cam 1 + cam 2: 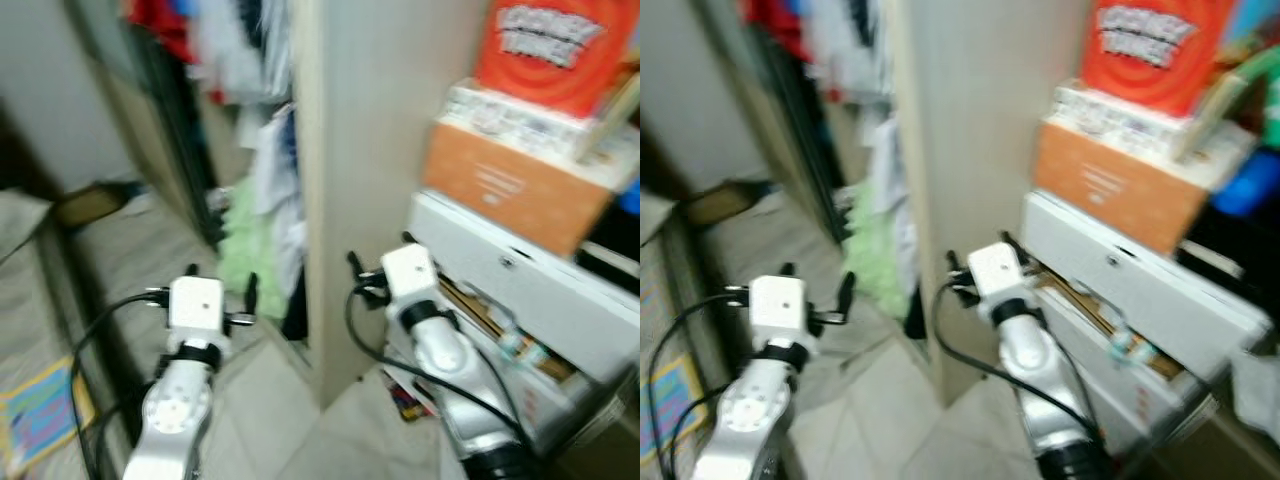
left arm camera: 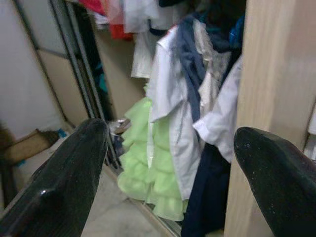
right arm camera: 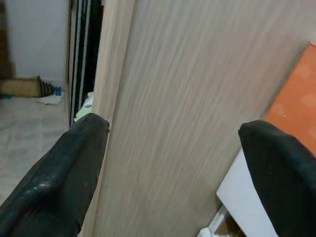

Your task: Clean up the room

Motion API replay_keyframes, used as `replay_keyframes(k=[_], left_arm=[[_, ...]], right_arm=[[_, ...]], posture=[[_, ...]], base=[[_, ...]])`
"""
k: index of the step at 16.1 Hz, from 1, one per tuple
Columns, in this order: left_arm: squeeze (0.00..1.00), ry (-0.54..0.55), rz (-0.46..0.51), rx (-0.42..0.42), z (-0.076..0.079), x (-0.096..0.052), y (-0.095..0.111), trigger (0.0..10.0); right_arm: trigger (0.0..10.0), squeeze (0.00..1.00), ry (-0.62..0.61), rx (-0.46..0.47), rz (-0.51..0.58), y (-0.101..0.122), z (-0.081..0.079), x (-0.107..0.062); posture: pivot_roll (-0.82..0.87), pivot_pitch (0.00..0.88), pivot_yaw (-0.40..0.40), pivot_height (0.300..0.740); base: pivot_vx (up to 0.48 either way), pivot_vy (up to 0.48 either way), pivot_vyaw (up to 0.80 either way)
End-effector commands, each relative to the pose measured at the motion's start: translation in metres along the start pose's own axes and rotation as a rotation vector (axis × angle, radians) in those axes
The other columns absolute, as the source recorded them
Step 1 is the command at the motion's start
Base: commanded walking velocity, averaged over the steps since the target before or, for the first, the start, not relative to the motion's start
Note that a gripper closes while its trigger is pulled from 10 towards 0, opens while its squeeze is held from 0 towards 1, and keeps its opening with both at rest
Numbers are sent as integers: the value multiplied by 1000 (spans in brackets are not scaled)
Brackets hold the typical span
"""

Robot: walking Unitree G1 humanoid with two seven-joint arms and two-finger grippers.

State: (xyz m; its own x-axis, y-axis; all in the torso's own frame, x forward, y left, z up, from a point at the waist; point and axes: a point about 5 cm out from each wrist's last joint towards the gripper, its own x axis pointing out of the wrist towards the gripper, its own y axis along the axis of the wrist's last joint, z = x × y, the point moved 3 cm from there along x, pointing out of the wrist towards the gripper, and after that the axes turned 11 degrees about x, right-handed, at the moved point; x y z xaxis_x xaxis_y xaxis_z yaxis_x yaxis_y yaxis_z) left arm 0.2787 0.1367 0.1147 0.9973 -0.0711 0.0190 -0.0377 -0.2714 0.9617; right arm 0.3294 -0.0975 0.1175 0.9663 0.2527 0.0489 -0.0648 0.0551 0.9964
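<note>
We see both grippers, left (image 1: 222, 290) and right (image 1: 368, 278), spread apart and empty, the hanging clothes (image 2: 168, 133) straight ahead of the left one, the wardrobe panel (image 3: 177, 123) facing the right.

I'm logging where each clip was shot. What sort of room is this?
Most likely a bedroom or dressing corner: an open wardrobe with hanging clothes, including a light green ruffled garment, and stacked storage boxes beside it on the right.
</note>
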Motion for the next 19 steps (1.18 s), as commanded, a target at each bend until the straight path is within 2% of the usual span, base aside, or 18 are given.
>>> replay_keyframes(k=[1,9,13,19], left_arm=[[0,20,1,30,-8,0,-1,10000],[0,1,-9,18,-4,-1,-1,10000],[0,-4,-30,16,-4,-10,-7,10000],[0,-9,-32,8,-2,-9,-5,10000]], right_arm=[[10000,0,32,5,16,5,-10,4],[10000,0,37,5,8,3,-9,2],[10000,0,32,0,-4,0,-6,-1],[10000,0,39,-2,-13,-2,-6,-3]], posture=[[7,0,-29,740],[9,0,-37,740],[8,0,-39,740],[4,0,-43,740]], base=[[0,0,800],[0,0,800],[0,0,800],[0,0,690]])
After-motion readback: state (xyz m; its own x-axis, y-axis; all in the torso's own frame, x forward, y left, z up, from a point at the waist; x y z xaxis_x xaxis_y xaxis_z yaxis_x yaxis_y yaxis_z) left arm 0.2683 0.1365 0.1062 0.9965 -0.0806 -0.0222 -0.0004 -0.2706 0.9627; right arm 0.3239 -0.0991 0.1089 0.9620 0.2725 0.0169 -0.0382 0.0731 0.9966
